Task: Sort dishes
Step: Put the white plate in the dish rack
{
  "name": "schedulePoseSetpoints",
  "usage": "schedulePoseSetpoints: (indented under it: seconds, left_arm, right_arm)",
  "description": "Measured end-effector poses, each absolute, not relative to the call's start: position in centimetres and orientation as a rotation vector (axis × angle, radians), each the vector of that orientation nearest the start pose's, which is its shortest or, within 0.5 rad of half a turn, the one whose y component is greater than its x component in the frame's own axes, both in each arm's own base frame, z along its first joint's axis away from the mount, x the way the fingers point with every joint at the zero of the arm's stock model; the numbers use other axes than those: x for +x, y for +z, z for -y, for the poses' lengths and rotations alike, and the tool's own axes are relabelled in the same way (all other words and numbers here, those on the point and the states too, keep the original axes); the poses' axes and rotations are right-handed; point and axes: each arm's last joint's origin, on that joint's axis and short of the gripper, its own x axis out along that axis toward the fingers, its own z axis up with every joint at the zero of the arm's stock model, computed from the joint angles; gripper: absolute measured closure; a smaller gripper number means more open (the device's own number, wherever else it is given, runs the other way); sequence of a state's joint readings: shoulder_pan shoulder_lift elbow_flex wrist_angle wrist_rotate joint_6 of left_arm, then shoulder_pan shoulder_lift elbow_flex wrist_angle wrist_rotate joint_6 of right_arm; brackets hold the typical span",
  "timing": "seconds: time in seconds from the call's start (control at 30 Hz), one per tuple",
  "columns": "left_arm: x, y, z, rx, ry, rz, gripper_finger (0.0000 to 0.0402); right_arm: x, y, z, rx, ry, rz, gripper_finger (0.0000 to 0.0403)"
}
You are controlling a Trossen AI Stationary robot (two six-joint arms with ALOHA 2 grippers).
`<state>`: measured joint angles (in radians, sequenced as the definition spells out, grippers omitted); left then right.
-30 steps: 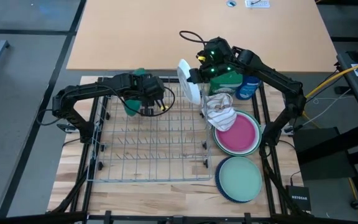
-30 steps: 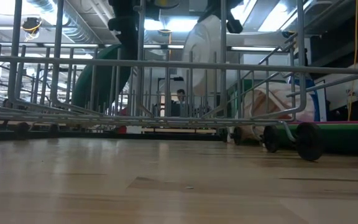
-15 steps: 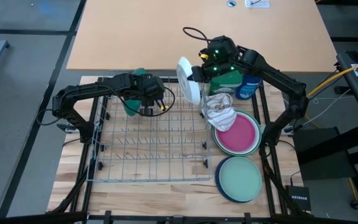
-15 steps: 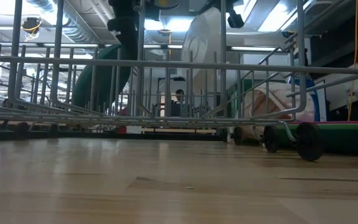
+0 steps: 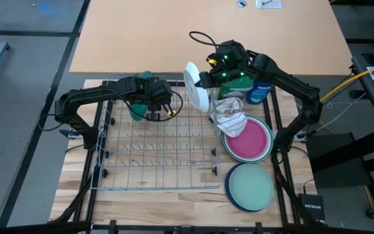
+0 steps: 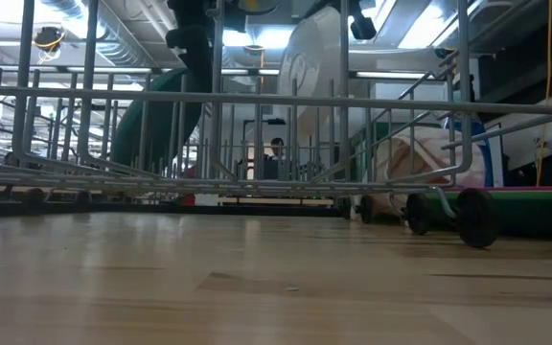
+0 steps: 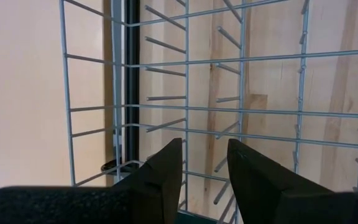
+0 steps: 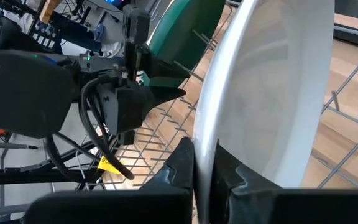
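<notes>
The step in hand is the racking of 1 white plate (image 5: pixel 196 85). The right end effector (image 8: pixel 202 163) is clamped on the plate's rim and holds it on edge above the far right corner of the wire dish rack (image 5: pixel 154 188), which stands on the tabletop (image 5: pixel 76 170).

The next move, as a judgement, calls for lowering the plate upright between 2 rows of the rack's prongs, with its edge in line with the slot, before the grip is released.

The left end effector (image 7: pixel 204 163) is over the far left part of the rack, its fingers partly apart and gripping nothing that shows. It is just beside a dark green plate (image 5: pixel 139 110) that stands on edge in the rack. That plate is the only dish seen seated in the rack; the near rows are bare wire.

Outside the rack, on its right, a pink plate (image 5: pixel 247 141) lies on top of a stack, with a crumpled cloth (image 5: pixel 229 115) at its far edge. Nearer the front, a pale green plate (image 5: pixel 250 185) lies on a navy plate (image 5: pixel 234 201). A green tub (image 5: pixel 241 81) sits behind the cloth.
</notes>
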<state>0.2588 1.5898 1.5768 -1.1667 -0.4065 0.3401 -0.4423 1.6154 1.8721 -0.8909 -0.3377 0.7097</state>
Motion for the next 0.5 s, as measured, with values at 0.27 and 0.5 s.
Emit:
schedulePoseSetpoints:
  seconds: [0.27, 0.5]
  left_arm:
    - [29.36, 33.70, -8.95, 0.376, 0.377, -1.287, 0.0284]
    - [29.36, 33.72, -8.96, 0.376, 0.377, -1.286, 0.0284]
  right_arm:
    - [30.37, 43.07, 12.99, 0.915, -0.336, -0.533, 0.0389]
    - [30.40, 43.01, 13.07, 0.906, -0.364, -0.527, 0.0389]
